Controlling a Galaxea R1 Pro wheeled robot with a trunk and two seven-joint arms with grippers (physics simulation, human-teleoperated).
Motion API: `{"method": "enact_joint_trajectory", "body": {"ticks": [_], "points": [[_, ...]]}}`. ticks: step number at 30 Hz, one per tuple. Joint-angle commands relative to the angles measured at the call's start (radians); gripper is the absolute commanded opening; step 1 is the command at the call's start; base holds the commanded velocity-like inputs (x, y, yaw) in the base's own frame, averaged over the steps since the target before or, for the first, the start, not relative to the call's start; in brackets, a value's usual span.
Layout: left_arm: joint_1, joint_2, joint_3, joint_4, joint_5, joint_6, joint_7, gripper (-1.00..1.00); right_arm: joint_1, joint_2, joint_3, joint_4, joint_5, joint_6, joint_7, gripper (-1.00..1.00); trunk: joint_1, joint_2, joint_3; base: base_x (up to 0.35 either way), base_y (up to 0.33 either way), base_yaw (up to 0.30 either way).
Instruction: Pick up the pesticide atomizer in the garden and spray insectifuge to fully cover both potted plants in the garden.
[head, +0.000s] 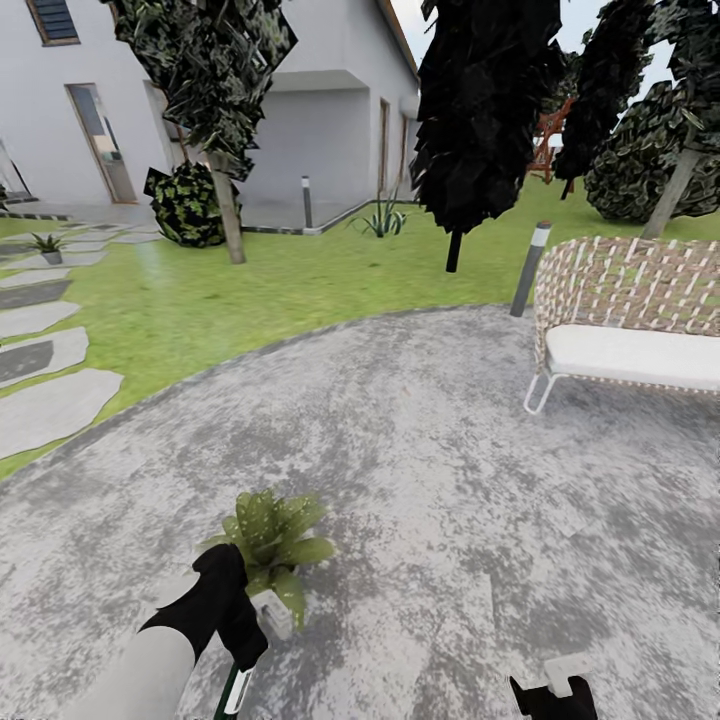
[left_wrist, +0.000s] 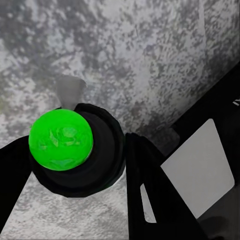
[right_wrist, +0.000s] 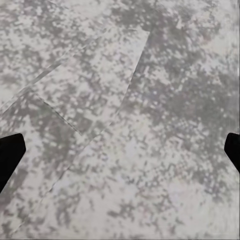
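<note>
Gripping the pesticide atomizer (left_wrist: 70, 150), left tool (head: 235, 640) beside potted plant (head: 270, 540); open paving (head: 480, 480) beyond.

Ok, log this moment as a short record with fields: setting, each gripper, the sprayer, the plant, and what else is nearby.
setting: grey mottled paved circle bordered by lawn, house behind
left gripper: shut on the pesticide atomizer
pesticide atomizer: dark body with bright green mark, between the fingers
right gripper: open, nothing between, over paving
potted plant: low green rosette just beyond the left gripper, whitish specks on its leaves
nearby: wicker bench, bollard light, stepping stones
</note>
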Motion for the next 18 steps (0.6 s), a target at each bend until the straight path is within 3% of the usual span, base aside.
{"method": "enact_joint_trajectory", "body": {"ticks": [1, 8, 11, 13, 15, 16, 18], "points": [[-0.001, -0.002, 0.007, -0.001, -0.008, 0.008, -0.007, -1.0, 0.0, 0.001, -0.009, 0.001, 0.005, -0.003, 0.006, 1.0, 0.0, 0.0, -0.002, 0.0, -0.272, 0.124], [-0.019, -0.002, 0.004, -0.003, -0.009, 0.013, -0.016, -1.0, 0.0, 0.001, -0.009, 0.001, 0.005, -0.003, 0.007, 1.0, 0.0, 0.0, -0.006, 0.0, -0.193, 0.107], [-0.087, -0.01, -0.001, -0.005, -0.01, 0.018, -0.031, -1.0, 0.0, 0.001, -0.008, 0.003, 0.006, -0.003, 0.008, 1.0, 0.0, 0.0, -0.006, 0.0, -0.018, 0.009], [-0.159, -0.017, -0.004, -0.003, -0.018, 0.019, -0.097, -1.0, 0.0, 0.001, -0.007, 0.005, 0.007, -0.003, 0.009, 1.0, 0.0, 0.0, -0.006, 0.0, -0.004, 0.002], [-0.265, -0.024, -0.017, -0.001, -0.073, 0.02, -0.258, -1.0, 0.0, 0.001, -0.007, 0.005, 0.007, -0.003, 0.009, 1.0, 0.0, 0.0, -0.006, 0.0, 0.0, 0.0], [-0.289, -0.029, -0.028, -0.001, -0.104, 0.021, -0.315, -1.0, 0.0, 0.001, -0.007, 0.005, 0.007, -0.003, 0.009, 1.0, 0.0, 0.0, -0.006, 0.0, 0.0, 0.0], [-0.321, -0.039, -0.038, -0.004, -0.145, 0.021, -0.359, -1.0, 0.0, 0.001, -0.007, 0.005, 0.007, -0.003, 0.009, 1.0, 0.0, 0.0, -0.006, 0.0, 0.0, 0.0]]}}
